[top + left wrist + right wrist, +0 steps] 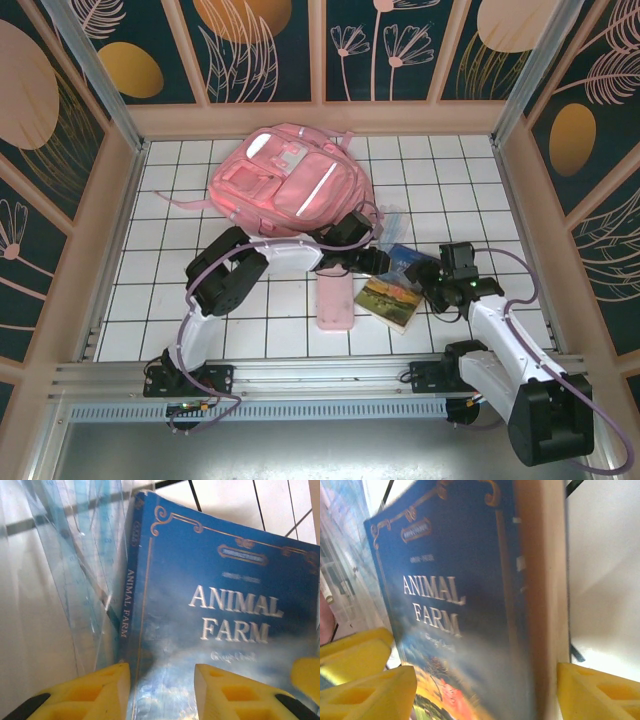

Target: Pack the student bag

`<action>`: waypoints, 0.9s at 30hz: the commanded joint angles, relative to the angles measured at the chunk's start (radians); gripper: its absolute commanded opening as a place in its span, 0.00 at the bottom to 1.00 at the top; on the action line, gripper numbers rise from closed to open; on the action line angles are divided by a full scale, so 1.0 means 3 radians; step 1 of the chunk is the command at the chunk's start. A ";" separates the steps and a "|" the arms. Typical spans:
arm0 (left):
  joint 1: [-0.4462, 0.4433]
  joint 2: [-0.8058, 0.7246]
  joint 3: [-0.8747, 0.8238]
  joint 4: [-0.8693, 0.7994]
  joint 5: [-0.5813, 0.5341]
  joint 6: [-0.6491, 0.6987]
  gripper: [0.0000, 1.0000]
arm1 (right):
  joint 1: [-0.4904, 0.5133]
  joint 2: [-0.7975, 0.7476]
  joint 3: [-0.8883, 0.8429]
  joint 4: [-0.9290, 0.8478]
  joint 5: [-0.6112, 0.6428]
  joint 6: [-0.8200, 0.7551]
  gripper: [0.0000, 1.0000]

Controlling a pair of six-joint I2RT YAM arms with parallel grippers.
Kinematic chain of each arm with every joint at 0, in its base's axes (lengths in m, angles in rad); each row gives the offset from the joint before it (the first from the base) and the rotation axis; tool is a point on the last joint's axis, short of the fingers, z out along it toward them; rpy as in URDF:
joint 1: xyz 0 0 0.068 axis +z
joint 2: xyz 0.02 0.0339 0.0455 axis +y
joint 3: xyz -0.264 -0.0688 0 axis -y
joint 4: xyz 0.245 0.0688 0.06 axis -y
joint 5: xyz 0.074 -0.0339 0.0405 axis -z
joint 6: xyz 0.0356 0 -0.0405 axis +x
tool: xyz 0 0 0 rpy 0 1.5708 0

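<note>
The student bag (pixel 288 180), a large pink backpack, lies at the back of the table. In front of it the blue book "Animal Farm" (pixel 393 290) lies right of centre. My left gripper (pixel 378 262) reaches across to the book's far left corner. Its jaws (pixel 160 666) stand open over the cover (pixel 225 580), one finger beside the spine. My right gripper (pixel 430 280) is at the book's right edge. Its jaws (pixel 486 669) stand wide on either side of the book (pixel 450 580), the right finger (pixel 600 695) by the page edge.
A flat pink pencil case (pixel 335 300) lies just left of the book. Clear plastic rulers (pixel 392 220) lie behind it, and they show beside the spine as clear plastic (pixel 85 570). Low walls ring the white tiled table (pixel 180 250).
</note>
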 commanded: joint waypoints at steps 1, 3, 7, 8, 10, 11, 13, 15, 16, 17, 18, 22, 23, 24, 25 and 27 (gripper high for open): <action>-0.0020 0.0137 0.0080 -0.0043 0.0024 -0.0075 0.37 | 0.0062 -0.0024 -0.0017 0.0289 -0.0238 0.0036 0.66; -0.0017 0.0151 0.0058 -0.0029 0.0025 -0.0097 0.37 | 0.0062 -0.0025 -0.0042 0.0329 -0.0200 0.0000 0.64; -0.0018 0.0145 0.0037 -0.0039 0.0003 -0.0110 0.37 | 0.0064 -0.0016 -0.0097 0.0461 -0.0237 0.0014 0.56; -0.0019 0.0136 0.0036 -0.0052 -0.0013 -0.0110 0.37 | 0.0063 -0.0012 -0.0075 0.0456 -0.0245 0.0014 0.54; -0.0018 0.0124 0.0050 -0.0087 -0.0048 -0.0093 0.37 | 0.0062 -0.0025 0.0003 0.0379 -0.0244 -0.0007 0.50; -0.0018 0.0123 0.0059 -0.0089 -0.0051 -0.0091 0.37 | 0.0063 -0.0030 0.0034 0.0344 -0.0238 -0.0025 0.47; -0.0017 0.0134 0.0090 -0.0103 -0.0051 -0.0089 0.37 | 0.0058 -0.0064 0.0103 0.0272 -0.0206 -0.0048 0.36; -0.0020 0.0126 0.0112 -0.0116 -0.0058 -0.0085 0.37 | 0.0064 -0.0085 0.0153 0.0245 -0.0201 -0.0040 0.25; -0.0020 0.0112 0.0118 -0.0125 -0.0061 -0.0088 0.38 | 0.0061 -0.0092 0.0170 0.0245 -0.0211 -0.0032 0.20; -0.0017 0.0093 0.0118 -0.0127 -0.0067 -0.0086 0.40 | 0.0060 -0.0092 0.0204 0.0238 -0.0223 -0.0024 0.17; -0.0014 0.0063 0.0118 -0.0139 -0.0072 -0.0081 0.42 | 0.0062 -0.0087 0.0235 0.0218 -0.0231 -0.0014 0.13; 0.0045 -0.0115 0.0123 -0.0193 -0.0115 -0.0053 0.56 | 0.0059 -0.0092 0.0434 0.0107 -0.0233 -0.0035 0.00; 0.0083 -0.0156 0.0114 -0.0193 -0.0118 -0.0053 0.59 | 0.0059 -0.0088 0.0478 0.0081 -0.0224 -0.0048 0.00; 0.0142 -0.0220 0.0090 -0.0167 -0.0092 -0.0064 0.61 | 0.0060 -0.0086 0.0522 0.0062 -0.0217 -0.0078 0.00; 0.0215 -0.0281 0.0045 -0.0116 -0.0048 -0.0090 0.62 | 0.0059 -0.0083 0.0552 0.0061 -0.0222 -0.0095 0.00; 0.0377 -0.0387 -0.0078 0.0064 0.0048 -0.0156 0.64 | 0.0051 -0.0074 0.0619 0.0086 -0.0274 -0.0137 0.00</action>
